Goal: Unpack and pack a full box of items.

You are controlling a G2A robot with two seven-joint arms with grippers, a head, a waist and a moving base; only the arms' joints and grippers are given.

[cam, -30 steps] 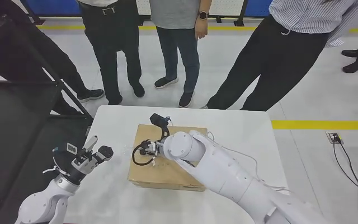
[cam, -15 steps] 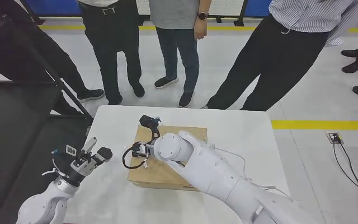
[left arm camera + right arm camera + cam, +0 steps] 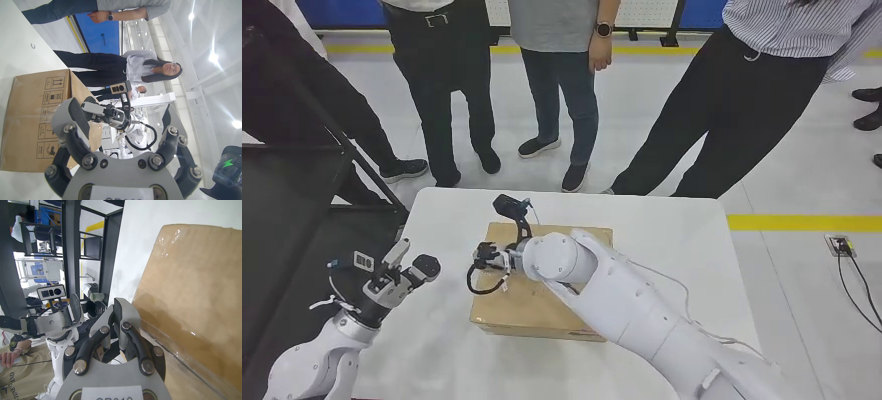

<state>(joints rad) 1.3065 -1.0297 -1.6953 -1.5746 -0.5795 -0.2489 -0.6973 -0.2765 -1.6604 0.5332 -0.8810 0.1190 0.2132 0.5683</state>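
Shifted since a second ago, the right gripper [image 3: 481, 256] sits closed and empty, the taped cardboard box [image 3: 532, 305] just beside it; the left gripper [image 3: 414, 259], spread open, hangs apart from the box.

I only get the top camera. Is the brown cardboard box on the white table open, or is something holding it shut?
Observer: Shut. The right wrist view shows clear shiny tape stuck across the brown cardboard box.
Operator: What's on the side facing the left arm?
Observer: The left wrist view shows a column of black printed handling symbols there.
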